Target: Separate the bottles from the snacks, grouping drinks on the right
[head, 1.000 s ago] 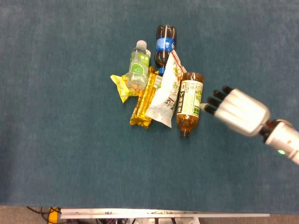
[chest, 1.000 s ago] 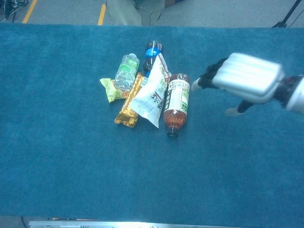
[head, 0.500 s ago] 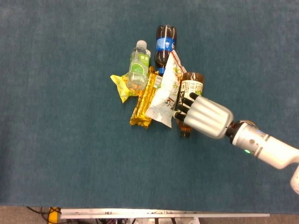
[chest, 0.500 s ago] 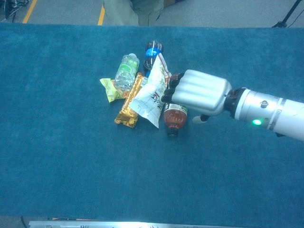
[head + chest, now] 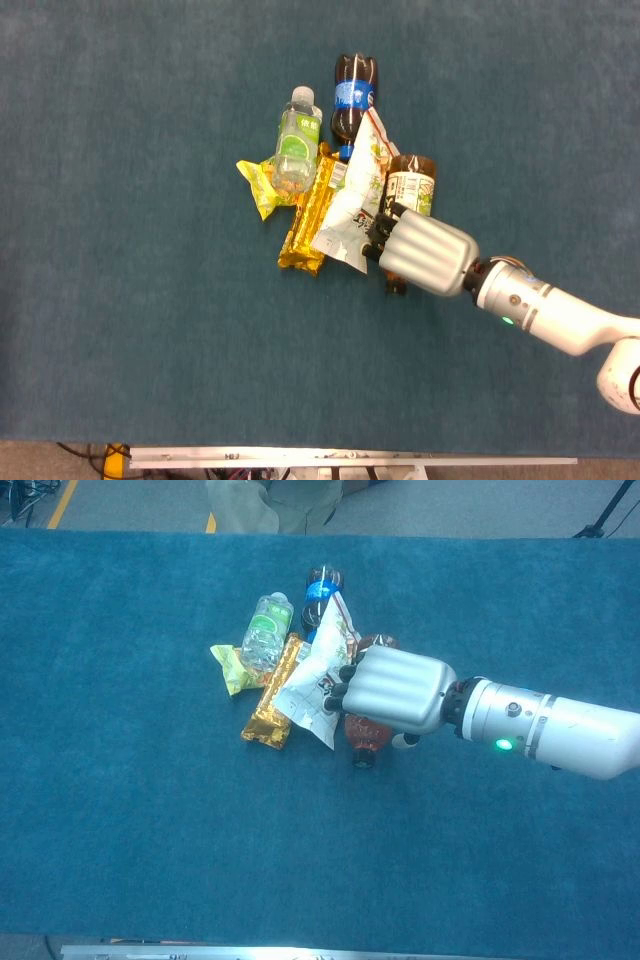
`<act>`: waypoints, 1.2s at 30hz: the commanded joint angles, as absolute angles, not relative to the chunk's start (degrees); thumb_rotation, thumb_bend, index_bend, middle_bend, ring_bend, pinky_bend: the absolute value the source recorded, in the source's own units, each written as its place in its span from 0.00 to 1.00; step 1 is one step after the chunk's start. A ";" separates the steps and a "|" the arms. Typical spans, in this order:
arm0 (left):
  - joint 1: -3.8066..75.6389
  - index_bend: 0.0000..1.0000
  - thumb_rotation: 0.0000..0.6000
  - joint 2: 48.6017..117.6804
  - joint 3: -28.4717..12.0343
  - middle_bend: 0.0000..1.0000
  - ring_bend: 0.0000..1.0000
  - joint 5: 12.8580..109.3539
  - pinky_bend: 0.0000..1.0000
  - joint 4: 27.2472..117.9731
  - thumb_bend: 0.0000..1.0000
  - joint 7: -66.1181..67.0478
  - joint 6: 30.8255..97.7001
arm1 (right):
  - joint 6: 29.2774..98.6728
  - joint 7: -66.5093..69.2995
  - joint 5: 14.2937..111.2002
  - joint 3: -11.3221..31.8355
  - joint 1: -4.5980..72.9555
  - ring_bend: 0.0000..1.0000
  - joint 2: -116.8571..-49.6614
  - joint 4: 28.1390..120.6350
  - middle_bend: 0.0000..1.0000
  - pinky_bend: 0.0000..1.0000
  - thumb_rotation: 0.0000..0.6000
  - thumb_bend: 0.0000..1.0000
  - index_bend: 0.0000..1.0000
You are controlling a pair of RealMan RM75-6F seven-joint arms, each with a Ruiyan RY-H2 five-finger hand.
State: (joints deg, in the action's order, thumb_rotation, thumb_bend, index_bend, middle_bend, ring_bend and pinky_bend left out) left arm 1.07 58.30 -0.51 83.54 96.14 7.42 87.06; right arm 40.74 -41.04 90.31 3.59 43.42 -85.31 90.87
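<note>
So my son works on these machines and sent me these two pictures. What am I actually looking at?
You are looking at a two-armed robot sorting drinks from snacks on a blue-green table. Both pictures show the same moment: one camera looks down from the robot's head, the other looks out from its chest.

The silver shape is its right hand, on a white arm. It lies over the brown tea bottle; whether it has already gripped it cannot be told. The left hand is not in either picture.

Beside it lie a white snack bag, a gold snack bar, a yellow wrapper, a clear green-labelled bottle and a dark cola bottle.
</note>
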 commanded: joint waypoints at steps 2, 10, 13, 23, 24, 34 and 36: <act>1.04 0.26 1.00 58.41 -0.55 0.30 0.27 83.58 0.26 95.97 0.30 7.23 86.98 | 40.44 -41.67 89.14 3.25 44.04 0.29 -85.95 89.63 0.37 0.40 1.00 0.00 0.27; 1.09 0.26 1.00 58.46 -0.55 0.30 0.27 83.71 0.26 95.81 0.30 6.59 86.58 | 39.99 -42.76 86.90 2.01 44.63 0.30 -87.50 86.67 0.39 0.40 1.00 0.00 0.32; 1.01 0.26 1.00 58.43 -0.54 0.30 0.27 83.76 0.26 95.68 0.30 6.17 86.58 | 40.27 -43.12 86.31 1.57 44.65 0.32 -87.30 86.10 0.41 0.40 1.00 0.00 0.36; 1.26 0.26 1.00 59.04 -0.67 0.30 0.27 83.67 0.26 95.06 0.30 5.86 85.90 | 42.56 -42.37 83.58 0.96 43.62 0.33 -82.38 84.46 0.42 0.40 1.00 0.00 0.36; 1.34 0.26 1.00 59.14 -0.67 0.30 0.27 83.73 0.26 95.05 0.30 5.93 85.79 | 42.85 -42.08 83.14 0.96 43.43 0.33 -81.77 84.11 0.42 0.40 1.00 0.00 0.36; 1.93 0.26 1.00 59.53 -0.86 0.30 0.27 83.88 0.26 95.62 0.30 7.02 85.13 | 44.64 -39.32 82.12 0.66 42.85 0.33 -79.26 82.74 0.42 0.40 1.00 0.00 0.36; 2.00 0.26 1.00 59.50 -0.89 0.30 0.27 83.97 0.26 95.81 0.30 7.25 85.14 | 45.41 -38.49 83.00 0.61 42.94 0.33 -79.13 83.40 0.42 0.40 1.00 0.00 0.36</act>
